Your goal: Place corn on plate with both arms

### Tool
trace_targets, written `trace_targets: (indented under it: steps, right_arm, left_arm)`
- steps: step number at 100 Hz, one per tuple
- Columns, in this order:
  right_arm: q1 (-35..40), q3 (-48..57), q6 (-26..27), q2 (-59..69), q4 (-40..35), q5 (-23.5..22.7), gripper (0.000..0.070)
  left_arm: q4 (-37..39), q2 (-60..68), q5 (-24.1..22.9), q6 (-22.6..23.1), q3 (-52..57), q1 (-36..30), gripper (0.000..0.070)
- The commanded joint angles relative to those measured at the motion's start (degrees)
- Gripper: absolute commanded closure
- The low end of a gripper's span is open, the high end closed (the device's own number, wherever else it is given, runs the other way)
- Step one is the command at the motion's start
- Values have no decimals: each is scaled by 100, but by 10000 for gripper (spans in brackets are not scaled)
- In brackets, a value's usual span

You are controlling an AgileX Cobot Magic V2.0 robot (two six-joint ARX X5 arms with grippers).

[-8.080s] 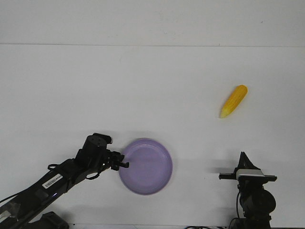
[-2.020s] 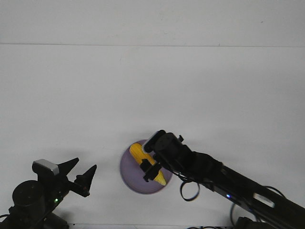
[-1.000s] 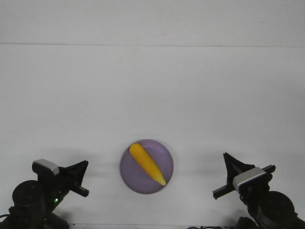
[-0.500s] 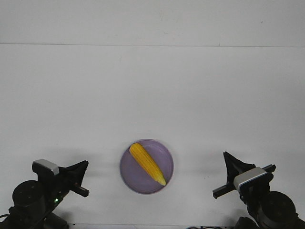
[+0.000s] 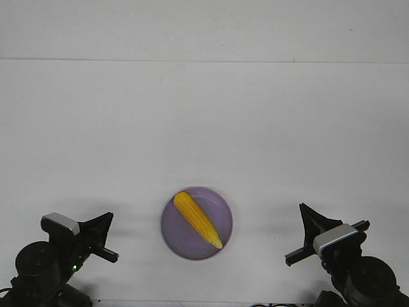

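The yellow-orange corn (image 5: 197, 219) lies diagonally on the lavender plate (image 5: 220, 210), its paler tip pointing to the near right. The plate sits at the near middle of the table. My left gripper (image 5: 107, 219) is drawn back at the near left corner, well left of the plate, its fingers together and empty. My right gripper (image 5: 306, 212) is drawn back at the near right corner, well right of the plate, its fingers together and empty. Neither gripper touches the corn or the plate.
The white table (image 5: 204, 128) runs back to a far edge where it meets the wall. Both arm bases sit at the near edge, left and right of the plate.
The corn went from the far right of the table onto the plate. The right arm let it go and drew back. The left gripper shut. In the last second, only the left arm moved.
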Motion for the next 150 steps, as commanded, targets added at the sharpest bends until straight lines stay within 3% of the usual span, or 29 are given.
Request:
trace_targets:
  steps: [1,18,32,46,74,150]
  right_arm:
    - [59,37,37,28,68,24,688]
    - [59,37,37,28,68,24,688]
    - [59,37,37,28,68,24,688]
    - [59,37,37,28,68,24,688]
    - [59,37,37,28,63,24,688]
    - [59,37,37,28,66,24,688]
  left_arm:
    - [291,-20,-26,732,-72,238,687]
    - [1958,-341,-9,1484,-1152,1421,687]
    - [3134,-846,-37,1545,-2227,2070,687]
    - [3764,-1287,-42,1547,-2957,2280,687]
    - [3934,-1738,-39,1604,-3654,2295,687]
    - [3899,-1738,-11,1585,-3650,2295,687]
